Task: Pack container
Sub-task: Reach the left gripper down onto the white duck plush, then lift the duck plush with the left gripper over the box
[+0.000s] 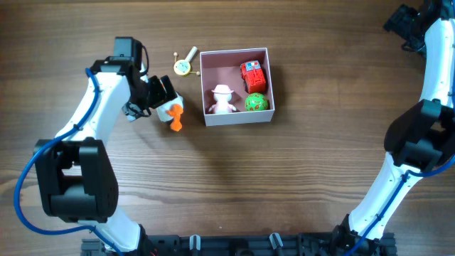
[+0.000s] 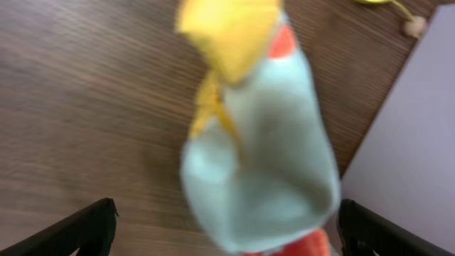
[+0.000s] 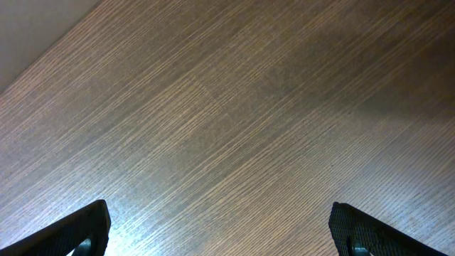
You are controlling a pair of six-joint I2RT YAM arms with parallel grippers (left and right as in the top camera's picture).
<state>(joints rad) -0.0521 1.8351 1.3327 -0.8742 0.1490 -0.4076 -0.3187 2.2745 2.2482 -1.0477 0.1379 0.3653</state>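
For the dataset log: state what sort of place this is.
Likely a robotics lab or data-collection bench: a left arm and a right arm stand at a wood-grain table, with a container holding a red toy and a green ball. Nothing of the wider room shows.

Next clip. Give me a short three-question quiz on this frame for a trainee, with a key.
1. How many toys lie inside the container?
2. True or false: the right gripper holds a toy.
3. Where is the orange toy? A) inside the container B) outside the container, between the left gripper's open fingers C) under the right gripper
Key: 1) three. 2) false; it is open, with only the table below it. 3) B.
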